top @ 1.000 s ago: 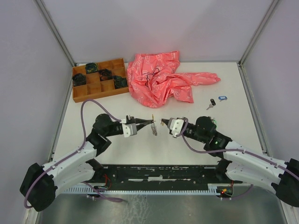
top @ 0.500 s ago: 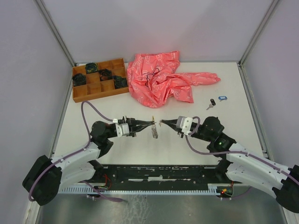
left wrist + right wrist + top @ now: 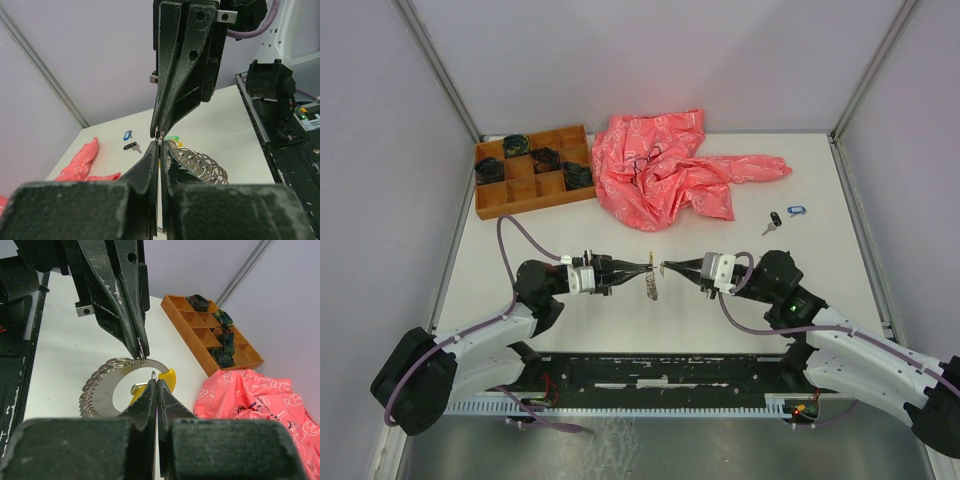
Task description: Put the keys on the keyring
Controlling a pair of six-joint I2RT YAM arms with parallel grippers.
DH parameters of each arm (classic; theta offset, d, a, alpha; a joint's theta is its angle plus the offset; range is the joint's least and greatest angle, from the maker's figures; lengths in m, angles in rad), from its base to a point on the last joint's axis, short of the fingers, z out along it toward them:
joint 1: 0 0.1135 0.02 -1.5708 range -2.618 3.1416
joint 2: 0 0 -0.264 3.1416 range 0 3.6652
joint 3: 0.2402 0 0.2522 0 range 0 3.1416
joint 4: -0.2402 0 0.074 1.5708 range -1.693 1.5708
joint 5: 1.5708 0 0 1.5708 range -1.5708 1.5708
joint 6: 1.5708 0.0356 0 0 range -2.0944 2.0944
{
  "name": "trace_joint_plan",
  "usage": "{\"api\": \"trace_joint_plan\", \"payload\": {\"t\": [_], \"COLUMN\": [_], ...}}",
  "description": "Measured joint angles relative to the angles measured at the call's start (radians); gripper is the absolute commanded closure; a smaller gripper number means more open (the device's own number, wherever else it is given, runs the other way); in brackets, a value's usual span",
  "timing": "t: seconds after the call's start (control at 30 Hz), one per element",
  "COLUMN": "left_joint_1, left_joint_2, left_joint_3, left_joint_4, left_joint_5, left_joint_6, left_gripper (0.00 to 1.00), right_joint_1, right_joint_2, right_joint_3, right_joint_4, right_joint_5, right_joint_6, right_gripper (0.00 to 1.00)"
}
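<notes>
Left gripper (image 3: 646, 267) is clamped on the keyring (image 3: 651, 287), coil dangling toward 6 o'clock. Right gripper (image 3: 666, 265) is pinched shut at its yellow end, on a small wire loop. Loose keys (image 3: 775, 219) lie at 2 o'clock, and we judge the right arm nearer.

- Tray (image 3: 510, 196) sits back left on the bench (image 3: 820, 270); cloth (image 3: 665, 170) just right of it.
- Keys (image 3: 775, 219) lie right of the cloth.
- Keyring (image 3: 651, 286) hangs between left hand (image 3: 645, 266) and right hand (image 3: 667, 265), front centre.
</notes>
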Motion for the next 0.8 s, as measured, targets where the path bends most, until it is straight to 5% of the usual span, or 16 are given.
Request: {"api": "trace_joint_plan", "payload": {"t": [0.8], "left_joint_1": [0.0], "left_joint_2": [0.018], "left_joint_3": [0.002], "left_joint_4": [0.013], "left_joint_5": [0.017], "left_joint_6": [0.0], "left_gripper": [0.97], "right_joint_1": [0.0], "right_joint_2": [0.006], "right_joint_3": [0.015], "right_joint_4": [-0.006], "right_joint_5": [-0.026], "right_joint_6": [0.037], "right_gripper": [0.99]}}
